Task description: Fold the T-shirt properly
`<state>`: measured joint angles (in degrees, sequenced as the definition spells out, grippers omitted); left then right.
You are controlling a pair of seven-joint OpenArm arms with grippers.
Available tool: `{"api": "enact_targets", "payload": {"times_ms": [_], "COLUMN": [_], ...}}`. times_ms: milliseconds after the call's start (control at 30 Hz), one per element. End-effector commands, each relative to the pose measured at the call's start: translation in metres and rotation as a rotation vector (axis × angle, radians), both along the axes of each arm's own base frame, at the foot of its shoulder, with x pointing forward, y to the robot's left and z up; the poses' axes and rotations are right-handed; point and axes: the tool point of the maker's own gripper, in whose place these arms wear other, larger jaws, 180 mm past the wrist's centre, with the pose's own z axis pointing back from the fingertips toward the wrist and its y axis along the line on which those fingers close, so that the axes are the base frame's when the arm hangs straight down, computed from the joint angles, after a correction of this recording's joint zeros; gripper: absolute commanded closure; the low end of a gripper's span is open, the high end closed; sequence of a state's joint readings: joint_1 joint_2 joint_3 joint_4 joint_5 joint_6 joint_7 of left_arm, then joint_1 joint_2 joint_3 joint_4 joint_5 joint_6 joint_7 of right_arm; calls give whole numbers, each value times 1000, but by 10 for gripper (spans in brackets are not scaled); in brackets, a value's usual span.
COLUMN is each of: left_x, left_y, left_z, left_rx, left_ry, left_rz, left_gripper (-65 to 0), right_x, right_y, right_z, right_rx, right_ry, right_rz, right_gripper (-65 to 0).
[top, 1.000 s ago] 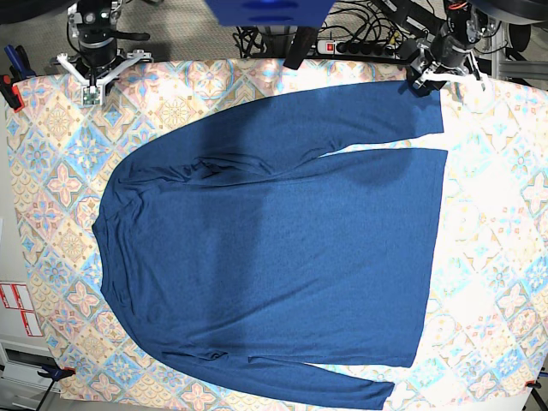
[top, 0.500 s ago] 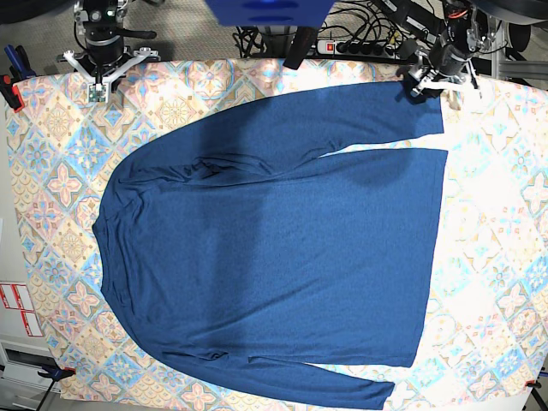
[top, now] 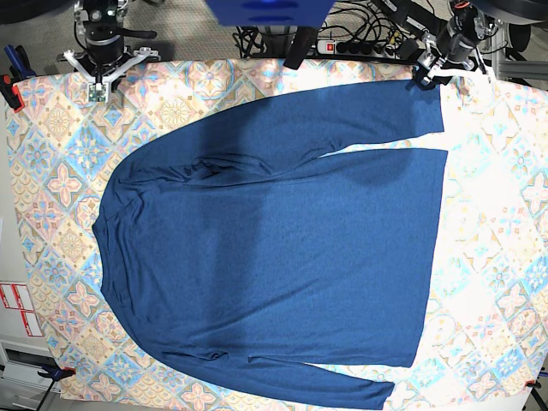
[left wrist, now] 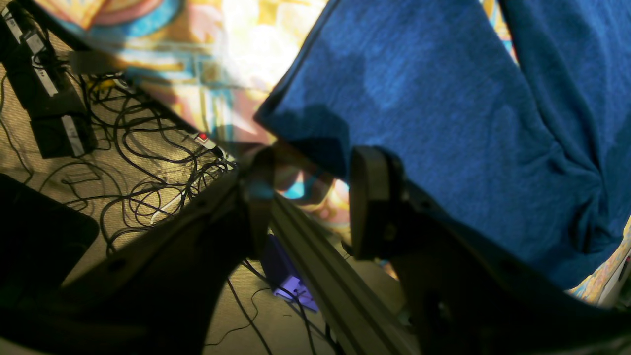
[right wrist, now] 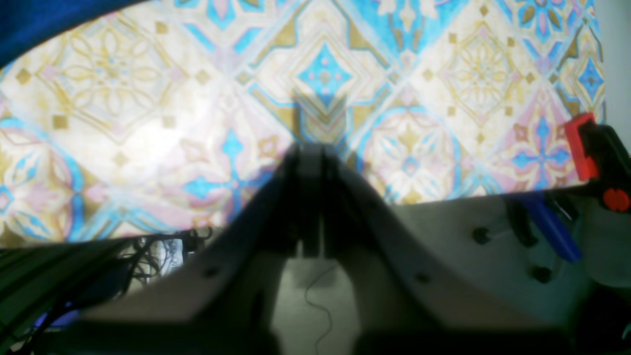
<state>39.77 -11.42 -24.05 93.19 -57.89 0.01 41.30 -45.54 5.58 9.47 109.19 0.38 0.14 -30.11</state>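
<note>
The dark navy T-shirt (top: 274,248) lies spread flat on the patterned tablecloth (top: 497,214), collar to the left, hem to the right, both long sleeves angled toward the hem. My left gripper (top: 425,79) hovers at the far right corner, just beyond the upper sleeve's cuff. The left wrist view shows this gripper (left wrist: 310,197) open, with nothing between its fingers (left wrist: 369,197) and the cuff corner of the T-shirt (left wrist: 443,98) just ahead. My right gripper (top: 97,84) sits at the far left corner, off the shirt. Its wrist view shows it (right wrist: 310,197) shut and empty over bare cloth.
Behind the table's far edge lie a power strip and tangled cables (top: 360,43). A red clamp (top: 10,90) grips the left edge of the cloth, and shows as the red clamp (right wrist: 581,148) in the right wrist view. A blue object (top: 270,10) overhangs the top centre.
My left gripper has drawn back slightly toward the far edge, away from the sleeve cuff. The right arm shifted a little at the far left corner. The shirt has not moved.
</note>
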Motion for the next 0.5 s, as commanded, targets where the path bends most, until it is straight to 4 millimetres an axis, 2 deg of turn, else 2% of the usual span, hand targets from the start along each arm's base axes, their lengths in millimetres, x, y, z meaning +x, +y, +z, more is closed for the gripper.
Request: {"api": "enact_targets", "payload": {"times_ms": [0, 167, 467], "left_x": [1, 4, 23], "left_y": [6, 6, 7], "left_z": [4, 4, 1], "left_rx": [15, 20, 11], "left_ry": [-8, -14, -43], "left_rz": [-4, -4, 7], "left_gripper": [-248, -248, -248], "right_x": [5, 5, 5], "right_y": [-2, -2, -2], "right_z": [8, 8, 8], "right_rx": [-11, -11, -10], "right_ry": [-31, -31, -31], "right_rz": [5, 5, 3], "right_gripper": [0, 0, 0]}}
